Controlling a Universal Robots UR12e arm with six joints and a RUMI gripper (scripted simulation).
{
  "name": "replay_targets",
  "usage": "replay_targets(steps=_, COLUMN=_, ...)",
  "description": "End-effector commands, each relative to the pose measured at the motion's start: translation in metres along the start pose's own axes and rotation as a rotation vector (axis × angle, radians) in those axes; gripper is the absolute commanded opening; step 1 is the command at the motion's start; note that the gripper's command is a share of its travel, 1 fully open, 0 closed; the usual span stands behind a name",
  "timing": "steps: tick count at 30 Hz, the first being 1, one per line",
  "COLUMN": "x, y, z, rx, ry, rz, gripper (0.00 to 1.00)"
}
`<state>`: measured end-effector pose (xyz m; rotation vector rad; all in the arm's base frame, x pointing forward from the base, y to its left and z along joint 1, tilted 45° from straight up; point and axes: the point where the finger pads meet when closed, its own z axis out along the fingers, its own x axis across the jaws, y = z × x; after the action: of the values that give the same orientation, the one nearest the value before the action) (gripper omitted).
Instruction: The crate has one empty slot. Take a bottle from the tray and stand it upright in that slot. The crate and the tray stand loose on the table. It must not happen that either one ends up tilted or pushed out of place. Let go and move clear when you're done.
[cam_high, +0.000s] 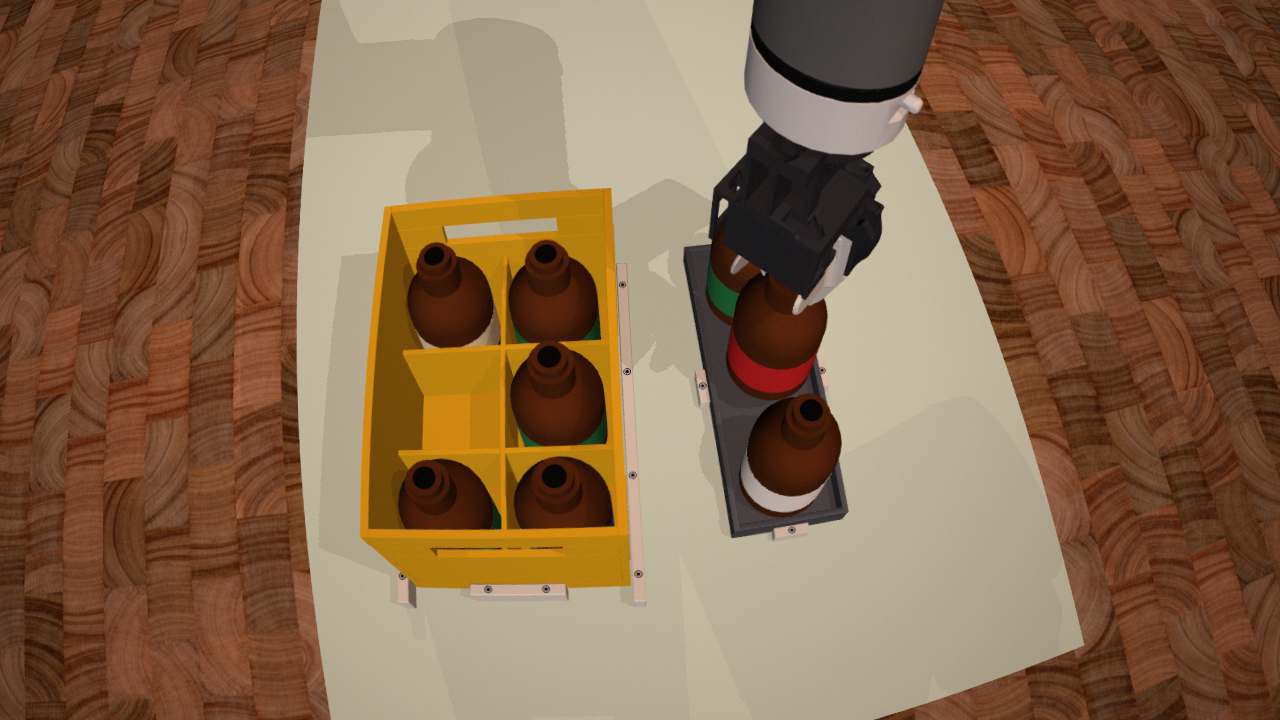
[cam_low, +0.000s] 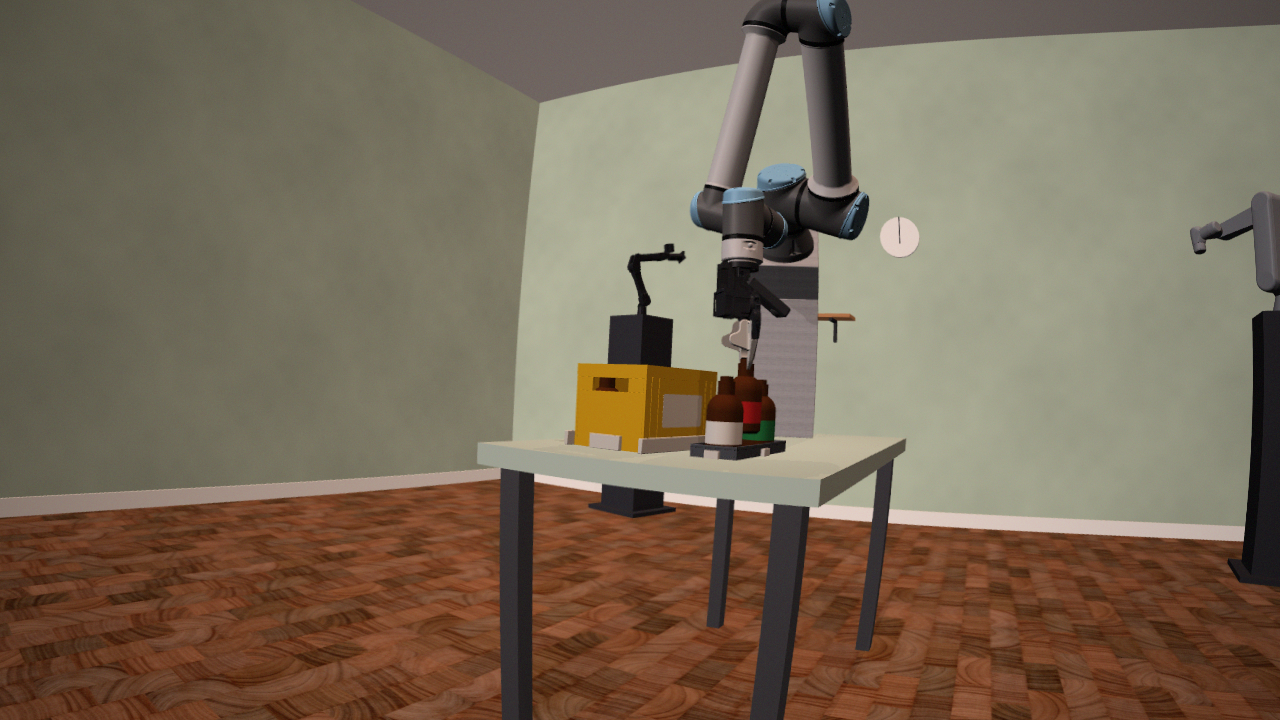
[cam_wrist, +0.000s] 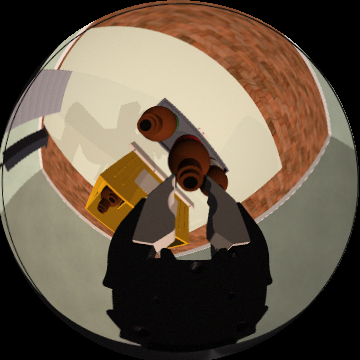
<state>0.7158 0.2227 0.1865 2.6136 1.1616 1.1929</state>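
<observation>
The pincer is clamped on the neck of the red-banded bottle, which hangs directly below it, raised above the tray.

No readable text, brand, number or sign is showing anywhere. The bottles' label bands, such as the red band and the white band, are appearing as plain colour, and the wall disc is showing only a line pointing to 12 o'clock.

Glossy brown glass bottles, matt yellow crate, wood-block floor.
</observation>
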Motion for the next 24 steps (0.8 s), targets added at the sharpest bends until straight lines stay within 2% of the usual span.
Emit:
replay_targets(steps=1, x=0.000, y=0.000, z=-0.001, rx=-0.001, ry=0.001, rz=0.000, gripper=0.00)
replay_targets(steps=24, x=0.000, y=0.000, z=-0.015, rx=-0.001, ry=0.001, rz=0.000, gripper=0.00)
